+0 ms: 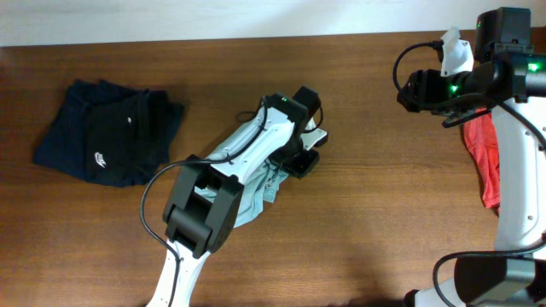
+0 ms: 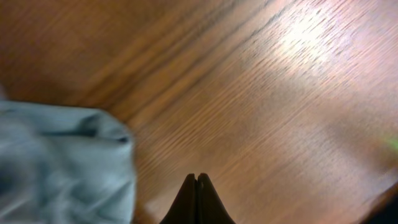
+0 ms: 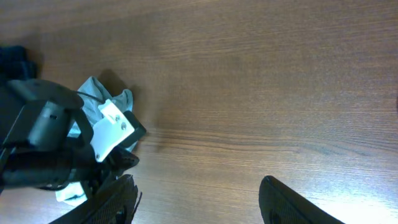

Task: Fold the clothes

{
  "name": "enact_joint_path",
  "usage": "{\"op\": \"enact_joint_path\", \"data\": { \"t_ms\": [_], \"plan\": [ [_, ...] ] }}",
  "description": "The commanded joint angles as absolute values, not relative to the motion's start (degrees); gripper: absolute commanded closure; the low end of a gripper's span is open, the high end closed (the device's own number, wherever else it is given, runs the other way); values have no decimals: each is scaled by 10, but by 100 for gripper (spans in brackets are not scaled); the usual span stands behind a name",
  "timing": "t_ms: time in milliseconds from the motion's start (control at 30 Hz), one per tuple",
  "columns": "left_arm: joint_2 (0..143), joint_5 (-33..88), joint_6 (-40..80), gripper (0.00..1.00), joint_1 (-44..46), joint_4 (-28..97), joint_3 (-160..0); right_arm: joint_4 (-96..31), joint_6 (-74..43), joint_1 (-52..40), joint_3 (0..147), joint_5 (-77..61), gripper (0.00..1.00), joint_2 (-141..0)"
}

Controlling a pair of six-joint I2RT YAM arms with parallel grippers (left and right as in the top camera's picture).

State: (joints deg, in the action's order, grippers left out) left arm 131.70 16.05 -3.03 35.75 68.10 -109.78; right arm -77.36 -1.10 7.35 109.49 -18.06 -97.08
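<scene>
Item, counter: we record a brown wood-grain top carrying three garments. Item, pale grey-blue T-shirt: crumpled in a loose heap near the centre of the counter, and largely covered in the overhead view by the left arm, which reaches across it. We see its rumpled edge at the lower left of the left wrist view, and a small bunch of it beside the arm in the right wrist view. Item, navy T-shirt: lying in a rough flat bundle at the far left of the counter, with a small white logo near its lower edge, well apart from the pale one. Item, red T-shirt: at the right edge, partly hidden beneath the right arm, so that only a strip of it shows. Item, left end effector: clenched, its two dark tips pressed together with nothing between them, over bare wood just beside the pale shirt's edge; whether it touches the wood we cannot tell. Item, right end effector: released, jaws standing wide apart and empty, above bare counter to the right of the pale shirt.
</scene>
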Motion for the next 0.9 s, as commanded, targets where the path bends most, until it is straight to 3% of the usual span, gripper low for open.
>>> {"op": "enact_joint_path", "data": {
  "t_ms": [0,67,133,300,567,733,867],
  "plan": [
    [1305,88,-28,99,331,715,-1168,-774,-10,71,1093,-187,32,-969],
    [1305,58,-23,98,312,741,-1203,-774,-10,71,1093,-186,32,-969],
    [1305,35,-24,89,289,759,-1230,-774,-10,71,1093,-187,31,-969],
    [1305,36,-41,53,205,772,-1238,-774,-10,71,1093,-186,20,-969],
    [1332,208,-181,22,73,781,-1210,-776,-10,71,1093,-193,18,-985],
    [1383,236,-270,13,48,819,-1210,-787,-10,71,1093,-212,19,-1004],
    [1421,253,-288,13,49,825,-1210,-791,-9,71,1093,-212,20,-1009]
  ]
}}
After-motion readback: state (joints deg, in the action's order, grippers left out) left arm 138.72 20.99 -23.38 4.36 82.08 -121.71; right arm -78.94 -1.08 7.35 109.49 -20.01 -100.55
